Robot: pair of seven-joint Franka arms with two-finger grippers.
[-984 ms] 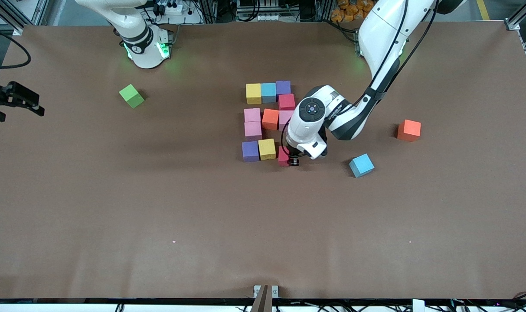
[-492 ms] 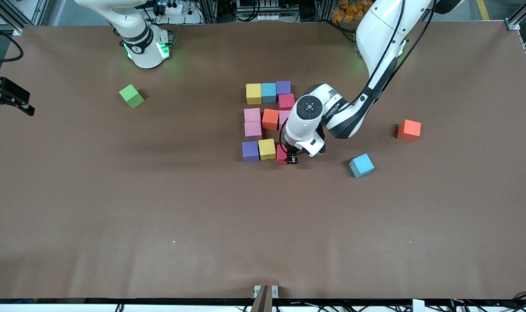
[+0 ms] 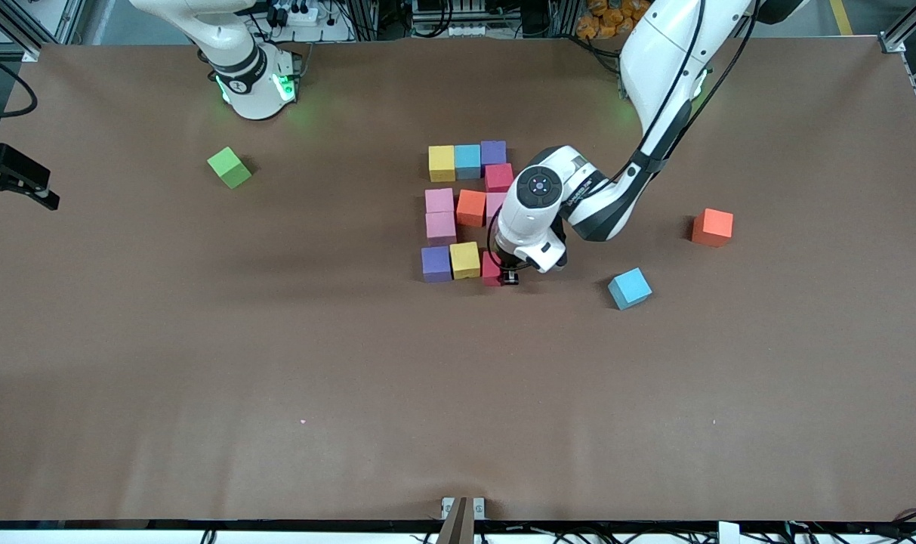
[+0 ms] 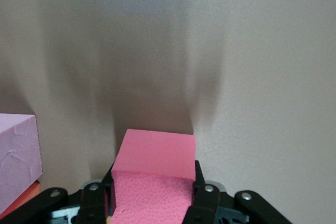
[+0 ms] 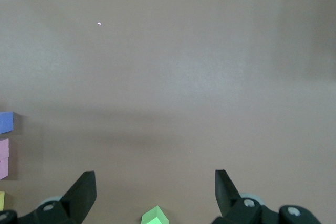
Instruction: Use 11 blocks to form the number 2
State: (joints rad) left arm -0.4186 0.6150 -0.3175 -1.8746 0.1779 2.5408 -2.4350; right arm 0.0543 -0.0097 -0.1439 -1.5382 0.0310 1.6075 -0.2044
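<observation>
Beside the yellow cube [image 3: 465,259], my left gripper [image 3: 507,276] clamps a matte red block [image 4: 153,174], pebbled face only in left wrist view; right gripper [image 5: 155,192] waits, fingers wide.

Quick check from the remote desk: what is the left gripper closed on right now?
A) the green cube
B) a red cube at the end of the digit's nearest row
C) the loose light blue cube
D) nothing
B: the left gripper pinches a red cube beside the yellow cube in the nearest row.
</observation>
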